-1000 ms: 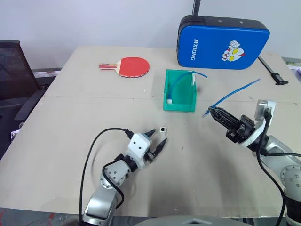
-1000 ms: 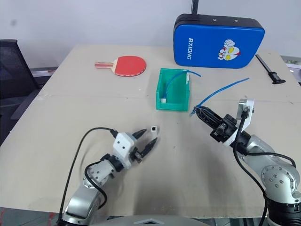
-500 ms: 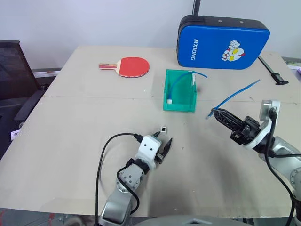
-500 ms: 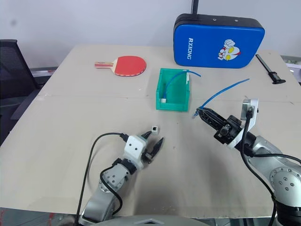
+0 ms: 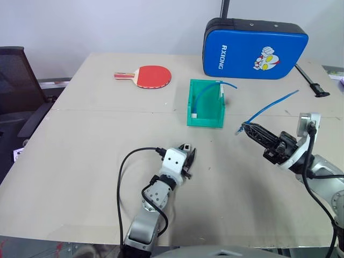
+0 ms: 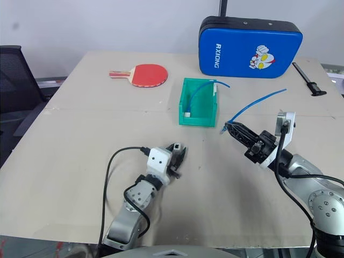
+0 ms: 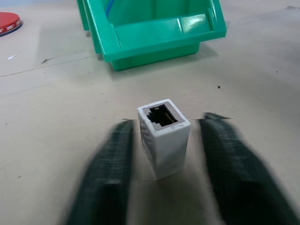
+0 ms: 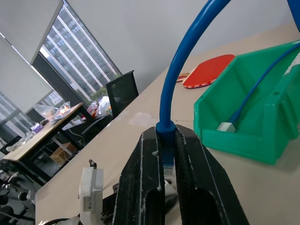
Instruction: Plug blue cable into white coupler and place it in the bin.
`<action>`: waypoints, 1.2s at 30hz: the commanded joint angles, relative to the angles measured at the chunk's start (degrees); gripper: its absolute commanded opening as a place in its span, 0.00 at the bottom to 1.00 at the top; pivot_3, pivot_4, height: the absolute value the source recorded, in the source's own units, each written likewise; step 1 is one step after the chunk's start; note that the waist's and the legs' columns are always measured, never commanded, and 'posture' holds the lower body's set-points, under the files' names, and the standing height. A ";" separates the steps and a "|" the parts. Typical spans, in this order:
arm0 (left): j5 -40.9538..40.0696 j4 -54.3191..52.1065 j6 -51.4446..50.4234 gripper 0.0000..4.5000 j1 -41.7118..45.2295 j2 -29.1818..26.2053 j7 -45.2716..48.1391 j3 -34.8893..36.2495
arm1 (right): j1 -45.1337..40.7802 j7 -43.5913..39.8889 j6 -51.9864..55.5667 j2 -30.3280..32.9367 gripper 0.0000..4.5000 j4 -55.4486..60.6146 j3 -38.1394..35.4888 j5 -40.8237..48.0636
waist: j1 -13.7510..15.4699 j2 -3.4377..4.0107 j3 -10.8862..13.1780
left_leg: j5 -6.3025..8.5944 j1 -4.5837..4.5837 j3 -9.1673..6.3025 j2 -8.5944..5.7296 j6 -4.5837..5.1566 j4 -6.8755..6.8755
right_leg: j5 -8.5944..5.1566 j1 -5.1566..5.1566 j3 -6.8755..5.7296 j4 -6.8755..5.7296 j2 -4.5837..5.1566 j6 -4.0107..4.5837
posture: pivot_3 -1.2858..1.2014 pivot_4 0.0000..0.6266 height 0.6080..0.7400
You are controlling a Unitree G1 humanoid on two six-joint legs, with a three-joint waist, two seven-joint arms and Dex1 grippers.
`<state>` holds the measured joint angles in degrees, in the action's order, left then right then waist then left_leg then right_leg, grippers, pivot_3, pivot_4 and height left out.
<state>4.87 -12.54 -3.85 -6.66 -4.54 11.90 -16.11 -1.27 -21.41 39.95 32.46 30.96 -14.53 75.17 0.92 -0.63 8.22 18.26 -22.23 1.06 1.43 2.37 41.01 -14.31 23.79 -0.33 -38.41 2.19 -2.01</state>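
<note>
On the table, the white coupler [image 7: 163, 136] stood upright between the left gripper's [image 7: 164, 173] parted fingers, near the bin [image 5: 206, 102]. The right gripper [image 5: 248, 129] clamped the blue cable [image 5: 271, 106] aloft.

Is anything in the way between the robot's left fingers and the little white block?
No. In the left wrist view, the white coupler stands upright on the table between the left gripper's two fingers, with only bare gaps on each side. Nothing visible sits between them.
</note>
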 commanded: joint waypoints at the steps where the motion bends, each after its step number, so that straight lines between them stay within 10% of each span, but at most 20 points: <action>1: -0.32 2.26 -0.23 0.07 -0.09 -0.16 0.19 0.21 | -1.23 -0.08 -0.72 -0.06 0.00 1.06 -0.68 -0.25 | 0.00 0.00 0.00 | 0.00 0.01 0.00 0.00 0.00 0.00 | 0.00 -0.01 0.00 0.00 0.00 0.00 | 0.52 0.24 0.56; 17: -2.21 -4.33 -6.22 0.08 17.57 3.33 0.06 2.79 | -20.01 1.83 -16.23 -14.31 0.00 -3.21 27.46 -43.64 | -0.08 -0.01 -0.01 | -0.07 -0.36 -0.13 0.02 -0.12 0.00 | 0.02 0.33 -0.15 0.01 -0.04 -0.01 | 0.52 0.24 0.56; 36: -0.13 -6.10 -6.83 0.08 18.70 1.01 1.27 0.74 | -19.98 -4.19 -23.54 -16.43 0.00 -11.91 28.80 -58.80 | -0.13 -0.01 0.00 | -0.03 -0.50 -0.17 -0.08 -0.04 -0.02 | 0.03 0.40 -0.31 0.07 0.14 -0.02 | 0.52 0.24 0.56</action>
<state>4.41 -15.24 -11.45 11.07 -3.66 13.44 -15.22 -21.16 -25.04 17.39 15.85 18.63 14.61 17.34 0.79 -0.64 8.22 18.23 -22.73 0.89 1.35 2.33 40.99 -14.28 24.19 -0.64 -38.34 2.34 -2.03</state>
